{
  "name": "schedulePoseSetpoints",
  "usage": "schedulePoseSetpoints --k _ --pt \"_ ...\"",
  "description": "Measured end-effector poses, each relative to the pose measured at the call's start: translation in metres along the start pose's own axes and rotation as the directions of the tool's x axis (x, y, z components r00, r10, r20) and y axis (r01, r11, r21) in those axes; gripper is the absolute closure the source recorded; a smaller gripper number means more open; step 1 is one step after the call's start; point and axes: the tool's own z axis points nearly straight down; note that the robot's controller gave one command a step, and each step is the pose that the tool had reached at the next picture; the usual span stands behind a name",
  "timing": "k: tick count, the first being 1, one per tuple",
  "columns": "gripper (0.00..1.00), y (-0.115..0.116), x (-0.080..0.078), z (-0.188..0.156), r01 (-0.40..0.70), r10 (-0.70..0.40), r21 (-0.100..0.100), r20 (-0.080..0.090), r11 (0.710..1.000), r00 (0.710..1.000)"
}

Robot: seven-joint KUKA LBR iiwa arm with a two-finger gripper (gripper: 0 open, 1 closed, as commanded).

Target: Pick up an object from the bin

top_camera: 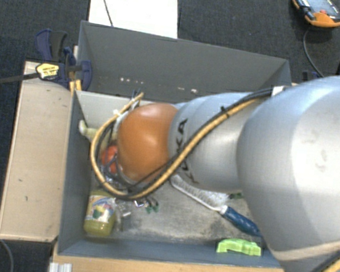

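one red thing half hidden by orange cover — jar nearby

I look down through one camera set above the grey bin, tilted somewhat to one side; my arm looms close beneath it, entering from the right.

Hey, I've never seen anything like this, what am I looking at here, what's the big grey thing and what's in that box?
One camera looks down on a grey metal bin. The big grey thing is a robot arm reaching in from the right; the orange cover and cables are part of its wrist, low over the bin's left side. Its job is picking something out. On the floor lie a small jar, a blue-handled brush and a green piece. Whether it holds anything, I cannot tell.
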Motion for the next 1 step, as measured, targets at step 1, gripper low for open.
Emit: schedulePoseSetpoints --k 1 --pt "1.00 -0.0287 0.0366 0.0038 0.026 -0.026 0.000 0.003 1.000 1.000"
